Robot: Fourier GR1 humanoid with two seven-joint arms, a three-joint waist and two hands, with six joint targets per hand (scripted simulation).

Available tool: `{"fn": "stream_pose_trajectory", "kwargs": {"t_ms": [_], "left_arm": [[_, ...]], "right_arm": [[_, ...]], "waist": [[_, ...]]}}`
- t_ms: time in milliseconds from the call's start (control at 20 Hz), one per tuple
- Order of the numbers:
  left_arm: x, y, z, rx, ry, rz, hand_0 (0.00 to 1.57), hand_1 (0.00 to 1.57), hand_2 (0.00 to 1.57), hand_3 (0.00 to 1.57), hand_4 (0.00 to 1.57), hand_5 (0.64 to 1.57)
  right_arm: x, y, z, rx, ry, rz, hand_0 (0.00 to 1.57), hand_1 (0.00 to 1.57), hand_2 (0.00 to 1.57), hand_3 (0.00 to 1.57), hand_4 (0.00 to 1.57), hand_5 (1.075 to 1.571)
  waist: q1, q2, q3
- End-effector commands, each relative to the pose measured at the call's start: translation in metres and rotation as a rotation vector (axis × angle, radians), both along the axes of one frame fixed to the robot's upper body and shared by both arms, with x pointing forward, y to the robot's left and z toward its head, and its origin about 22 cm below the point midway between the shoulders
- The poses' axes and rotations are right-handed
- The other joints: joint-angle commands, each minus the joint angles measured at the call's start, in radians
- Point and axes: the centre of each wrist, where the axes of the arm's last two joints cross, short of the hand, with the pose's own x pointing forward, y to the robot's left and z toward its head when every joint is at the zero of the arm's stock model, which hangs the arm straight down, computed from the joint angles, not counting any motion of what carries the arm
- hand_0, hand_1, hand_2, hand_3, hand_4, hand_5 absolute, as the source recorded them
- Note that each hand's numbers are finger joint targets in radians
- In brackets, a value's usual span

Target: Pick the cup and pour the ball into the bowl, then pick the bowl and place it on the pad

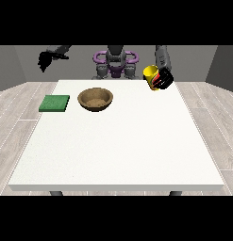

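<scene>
A yellow cup (150,76) hangs above the table's far right part, tilted with its mouth toward the view's left. The hand at the view's right (164,79) is curled round it. No ball shows from here. The brown bowl (95,99) stands on the table left of the middle, well to the left of the cup. A green pad (54,103) lies flat by the table's left edge, beside the bowl. The hand at the view's left (45,60) is raised beyond the table's far left corner, holding nothing.
The white table (118,150) stretches wide toward the camera. The robot's torso (115,63) stands behind the far edge. Grey plank floor surrounds the table.
</scene>
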Motion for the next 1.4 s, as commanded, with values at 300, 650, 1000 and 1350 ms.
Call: {"fn": "stream_pose_trajectory", "kwargs": {"t_ms": [300, 650, 1000, 1350], "left_arm": [[0.045, -0.03, 0.066, 0.223, 0.025, 0.074, 1.49, 1.49, 1.57, 1.57, 1.57, 1.274], [0.054, -0.083, 0.068, 0.431, 0.043, 0.129, 1.5, 1.5, 1.57, 1.57, 1.51, 1.244], [0.056, -0.167, 0.08, 0.803, -0.069, 0.041, 1.55, 1.55, 1.57, 1.57, 1.53, 1.298], [0.048, -0.218, 0.075, 1.186, -0.081, -0.038, 1.5, 1.5, 1.57, 1.57, 1.57, 1.056]], "right_arm": [[0.005, -0.008, -0.007, 0.027, 0.02, 0.0, 0.0, 0.0, 0.0, 0.0, 0.0, 1.569], [0.009, -0.003, -0.007, 0.033, 0.04, 0.037, 0.0, 0.0, 0.0, 0.0, 0.0, 1.57], [0.0, -0.03, -0.018, 0.04, 0.066, -0.002, 0.0, 0.0, 0.0, 0.0, 0.0, 1.571], [0.009, -0.018, -0.019, 0.056, 0.058, 0.04, 0.0, 0.0, 0.0, 0.0, 0.0, 1.571]], "waist": [[-0.006, -0.01, -0.0038], [-0.047, -0.059, -0.0035], [-0.014, -0.096, -0.0009], [-0.064, -0.076, -0.0024]]}}
